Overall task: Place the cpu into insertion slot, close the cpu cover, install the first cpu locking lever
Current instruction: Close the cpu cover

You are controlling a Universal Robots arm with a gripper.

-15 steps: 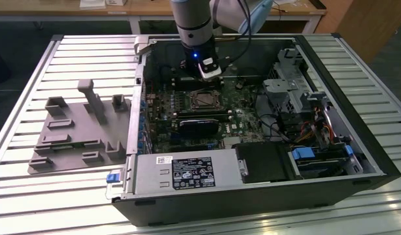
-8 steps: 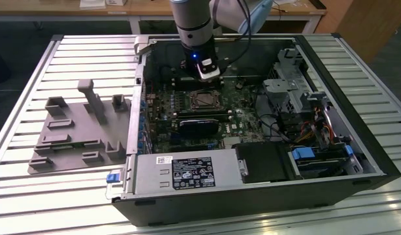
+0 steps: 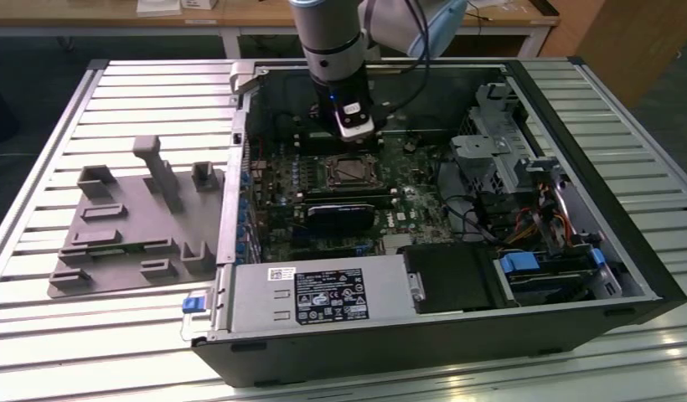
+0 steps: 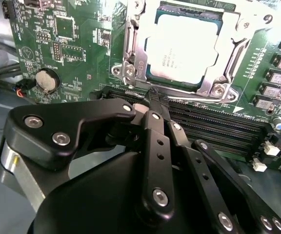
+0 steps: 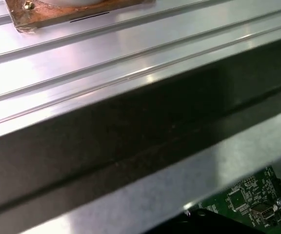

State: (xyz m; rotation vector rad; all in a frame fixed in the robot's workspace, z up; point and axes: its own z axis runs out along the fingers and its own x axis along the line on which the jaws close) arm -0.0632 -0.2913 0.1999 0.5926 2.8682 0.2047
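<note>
The cpu (image 4: 182, 48) lies flat in the insertion slot (image 4: 194, 8) on the green board, its silver face up. The cpu cover (image 4: 213, 87), a silver frame, lies down over it with the chip showing through the window. A thin metal lever (image 4: 126, 44) runs along one side of the frame. My gripper (image 4: 154, 97) is shut, its black fingers meeting at the tips just short of the cover's near edge, above the memory slots, with nothing seen between them. In the exterior view the gripper (image 3: 355, 144) hangs inside the case right behind the cpu (image 3: 349, 172).
The open black case (image 3: 567, 109) lies on a slatted metal table (image 3: 53, 335). A black card (image 3: 343, 213), power supply (image 3: 321, 297) and drive cage (image 3: 500, 159) surround the socket. A grey fixture plate (image 3: 131, 226) sits at the exterior view's left. Long memory slots (image 4: 213, 129) and a coin battery (image 4: 47, 80) are near the fingers.
</note>
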